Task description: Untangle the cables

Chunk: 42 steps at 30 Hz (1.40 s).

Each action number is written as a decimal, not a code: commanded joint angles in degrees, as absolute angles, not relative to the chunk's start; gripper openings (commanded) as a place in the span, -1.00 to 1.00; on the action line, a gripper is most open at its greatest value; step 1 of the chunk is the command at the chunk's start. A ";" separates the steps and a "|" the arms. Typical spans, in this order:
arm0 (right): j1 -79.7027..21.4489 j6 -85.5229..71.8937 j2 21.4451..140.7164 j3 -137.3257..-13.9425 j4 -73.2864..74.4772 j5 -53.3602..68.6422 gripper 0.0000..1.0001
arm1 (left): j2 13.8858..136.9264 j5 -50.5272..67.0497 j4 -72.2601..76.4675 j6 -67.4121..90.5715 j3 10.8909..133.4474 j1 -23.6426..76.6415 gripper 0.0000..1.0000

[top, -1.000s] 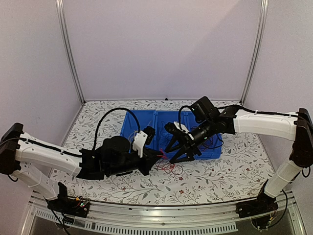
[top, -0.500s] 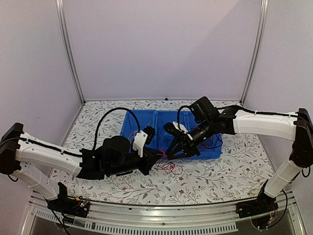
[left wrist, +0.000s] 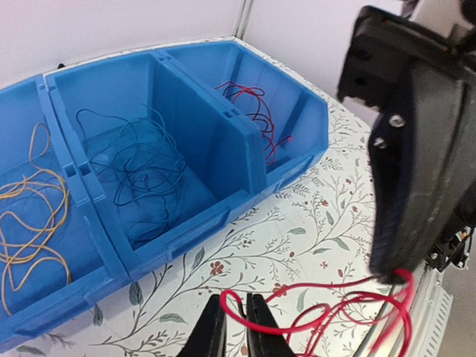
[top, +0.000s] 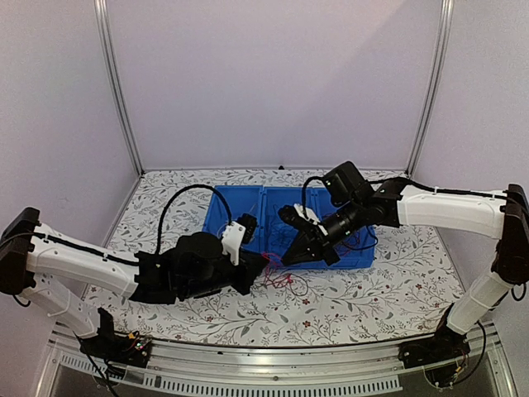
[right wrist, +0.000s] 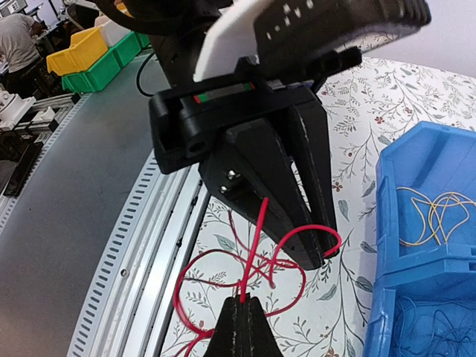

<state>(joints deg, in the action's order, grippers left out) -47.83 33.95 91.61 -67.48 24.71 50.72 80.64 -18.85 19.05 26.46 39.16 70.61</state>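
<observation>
On the floral table [top: 388, 289], mid-depth: a blue bin [top: 240, 207] with three compartments side by side. The left arm [top: 83, 260] and right arm [top: 450, 207] both reach in low and meet just in front of the bin's near wall.

Left gripper [left wrist: 236, 331]: fingers almost together, opening, with a strand of the red cable [left wrist: 349, 305] that passes loosely between the tips. Right gripper [right wrist: 242, 316]: jaws fully closed, clamped on the same red cable. A short straight run of it rises from that tip toward the left gripper's fingers. The gripper tips are near each other, not touching. The rest of the red cable hangs in loose loops in the air under them, outside the bin.

Bin contents, left wrist view: yellow-tan cables [left wrist: 30, 216] in the left compartment, dark blue cables [left wrist: 145, 167] in the middle, a few red strands [left wrist: 249, 100] in the right one.
</observation>
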 commanded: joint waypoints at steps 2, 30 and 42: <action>-46.63 35.88 87.63 -68.11 27.53 57.19 -1.00 | 82.09 -24.85 13.78 31.20 36.75 68.87 -0.68; -26.97 38.32 71.85 -73.03 34.03 64.47 -1.00 | 84.35 -29.46 3.38 46.38 25.28 66.27 -1.00; -16.46 32.46 71.31 -89.19 34.59 47.69 -1.00 | 76.88 -32.02 -6.15 56.80 18.89 66.28 -1.00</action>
